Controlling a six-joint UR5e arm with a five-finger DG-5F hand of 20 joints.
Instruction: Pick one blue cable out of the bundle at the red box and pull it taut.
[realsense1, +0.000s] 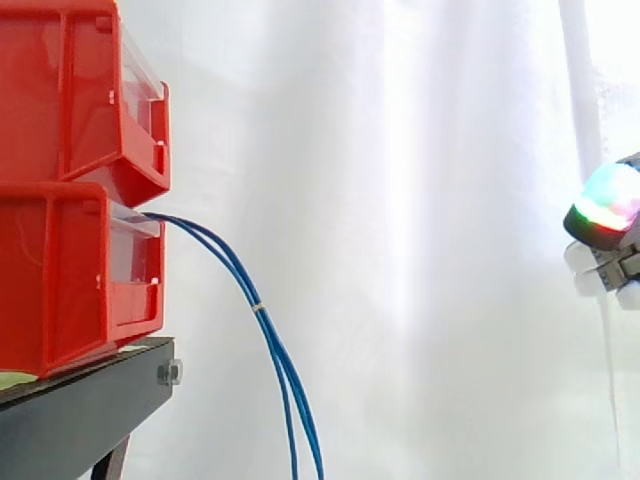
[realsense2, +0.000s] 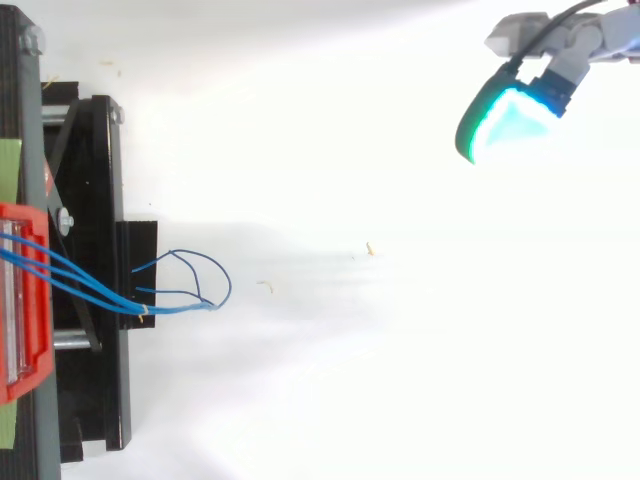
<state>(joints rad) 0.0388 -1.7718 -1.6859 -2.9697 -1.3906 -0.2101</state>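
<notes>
- The blue cables (realsense1: 259, 309) come out of the front of the lower red bin (realsense1: 60, 290), at the top edge of its clear window. They droop rightward and down as a slack bundle, leaving the side view's bottom edge.
- A small pale tie (realsense1: 258, 306) binds them partway down.
- From above, they cross the black stand (realsense2: 100, 200) and end in loose loops just right of it.
- An upper red bin (realsense1: 60, 90) sits stacked on the lower one, both on the stand at left.
- The hand (realsense2: 510, 120) hangs far right, well apart from the cables, holding nothing; how far open it is cannot be told.
- A white curtain (realsense1: 420, 200) hangs behind.
</notes>
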